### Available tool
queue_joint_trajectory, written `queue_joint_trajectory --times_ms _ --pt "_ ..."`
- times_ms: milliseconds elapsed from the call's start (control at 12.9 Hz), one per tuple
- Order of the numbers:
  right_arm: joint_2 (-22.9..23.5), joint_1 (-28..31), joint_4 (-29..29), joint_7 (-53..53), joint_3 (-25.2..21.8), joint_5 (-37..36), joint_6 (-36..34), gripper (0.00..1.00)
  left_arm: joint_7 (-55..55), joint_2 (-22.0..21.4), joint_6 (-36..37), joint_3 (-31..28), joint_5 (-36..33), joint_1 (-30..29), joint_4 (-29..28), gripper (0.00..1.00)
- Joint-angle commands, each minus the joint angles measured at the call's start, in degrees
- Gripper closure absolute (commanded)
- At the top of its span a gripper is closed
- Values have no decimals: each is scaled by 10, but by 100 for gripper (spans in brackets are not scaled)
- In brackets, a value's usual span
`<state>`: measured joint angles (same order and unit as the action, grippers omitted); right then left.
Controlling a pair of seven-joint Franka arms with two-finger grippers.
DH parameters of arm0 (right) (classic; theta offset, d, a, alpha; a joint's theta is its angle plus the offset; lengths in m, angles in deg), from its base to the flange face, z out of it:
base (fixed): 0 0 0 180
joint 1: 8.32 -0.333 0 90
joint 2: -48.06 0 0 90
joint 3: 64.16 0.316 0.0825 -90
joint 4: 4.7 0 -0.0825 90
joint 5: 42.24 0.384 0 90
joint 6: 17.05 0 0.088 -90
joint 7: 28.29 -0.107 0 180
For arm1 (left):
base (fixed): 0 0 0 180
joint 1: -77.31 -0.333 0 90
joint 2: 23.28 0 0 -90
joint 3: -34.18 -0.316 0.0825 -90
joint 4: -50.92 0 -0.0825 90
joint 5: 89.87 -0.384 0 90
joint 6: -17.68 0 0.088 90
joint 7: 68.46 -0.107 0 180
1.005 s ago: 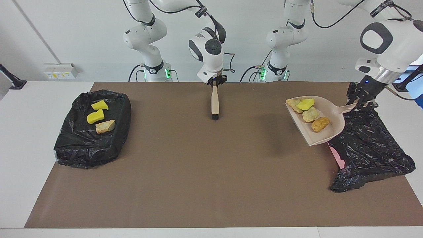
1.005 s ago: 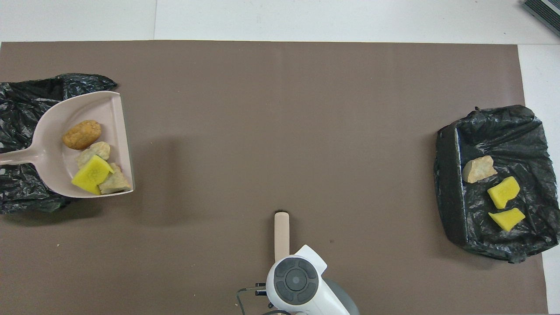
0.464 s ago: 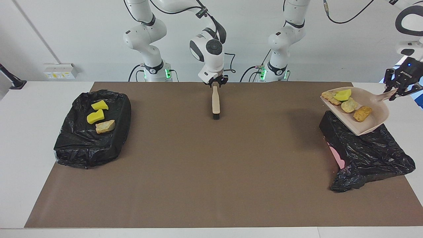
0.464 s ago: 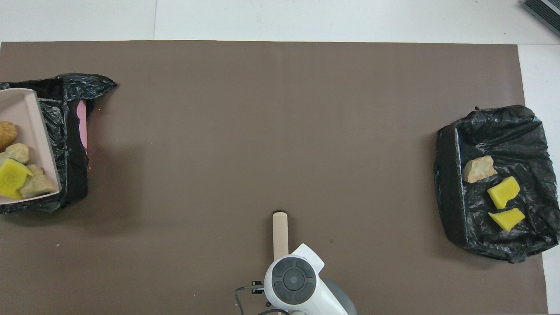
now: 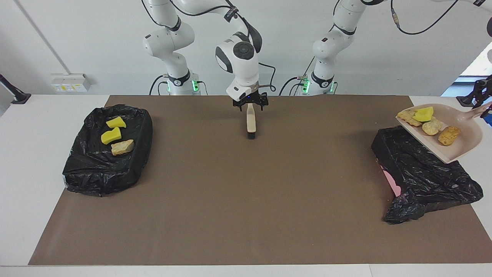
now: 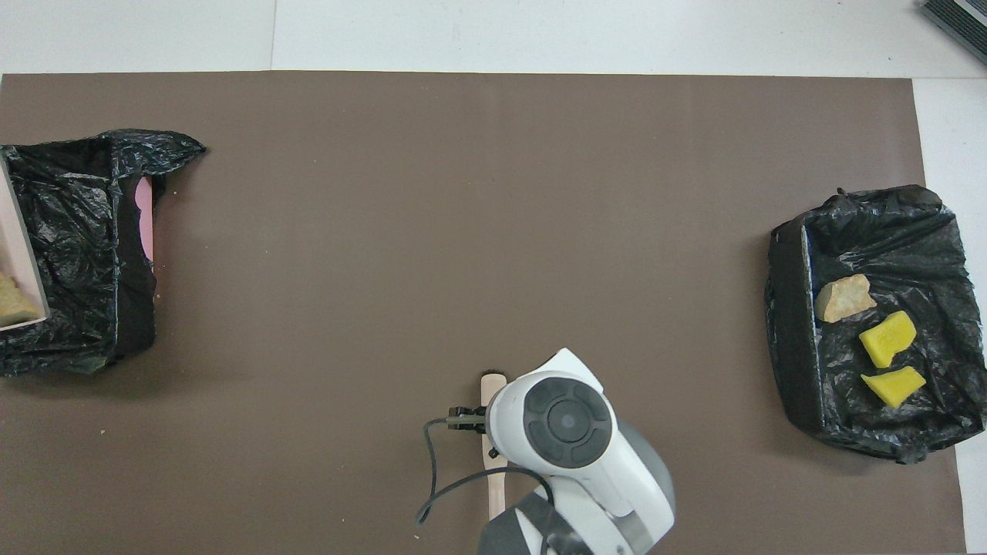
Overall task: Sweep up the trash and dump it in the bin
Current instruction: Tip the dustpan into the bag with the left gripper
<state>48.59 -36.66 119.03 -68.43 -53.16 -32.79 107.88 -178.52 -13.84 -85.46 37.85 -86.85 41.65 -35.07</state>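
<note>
1. Gripping is seen at the left end effector (image 5: 483,104): it is closed on the very tip of the dustpan (image 5: 457,144) handle, at 3 o'clock in the facing view. With so long a lever, the pan could be twisted in the grip once it is tipped.
2. Four pieces of trash (image 5: 424,114) are carried in the raised pan. Three more (image 5: 111,135) are already lying in the lined bin (image 5: 107,165) at 9 o'clock, at the right arm's end of the table (image 5: 23,161).
3. The pan's open lip is held over the middle of the black-bagged bin (image 5: 423,173) at the left arm's end. If the dump is started from here, chunks are likely to be dropped into the bin.
4. That bin's bag looks slumped and a pink wall is exposed. The opening may be partly covered, so foam could be bounced off the plastic.
5. Light foam is easily flung, so a fast tilt is judged risky.
6. The right end effector (image 5: 250,104) is open, its fingers raised clear of the brush (image 5: 251,122), which lies on the table at 12 o'clock. The brush has been let go and the arm is rising clear of it.
7. In the overhead view only a sliver of the pan is caught at 9 o'clock, so the dump can hardly be checked from there.
</note>
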Motion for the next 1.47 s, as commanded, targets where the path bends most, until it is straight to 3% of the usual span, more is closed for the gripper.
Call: queue_joint_trajectory --times_ms 0,232,387,696,851,1160,1392 --pt "-3 59 -46 11 4 -51 -44 0 -45 36 15 1 -15 -26 50 100" --pt "-4 107 -87 11 3 -88 -101 0 -54 44 -18 -5 -75 -20 50 100" --pt "-16 142 -96 28 3 -95 -102 0 -44 49 -48 -2 -131 5 45 100" --pt "-27 228 -143 59 2 -95 -124 0 55 78 -100 -2 -229 41 47 100" --pt "-36 230 -175 113 -34 -95 -178 0 85 77 -141 -2 -294 47 39 100" --pt "-54 205 -223 215 -135 -98 -234 0 152 76 -131 -3 -409 94 35 100" --pt "-68 238 -258 290 -144 -96 -290 0 211 73 -110 -4 -492 128 35 100"
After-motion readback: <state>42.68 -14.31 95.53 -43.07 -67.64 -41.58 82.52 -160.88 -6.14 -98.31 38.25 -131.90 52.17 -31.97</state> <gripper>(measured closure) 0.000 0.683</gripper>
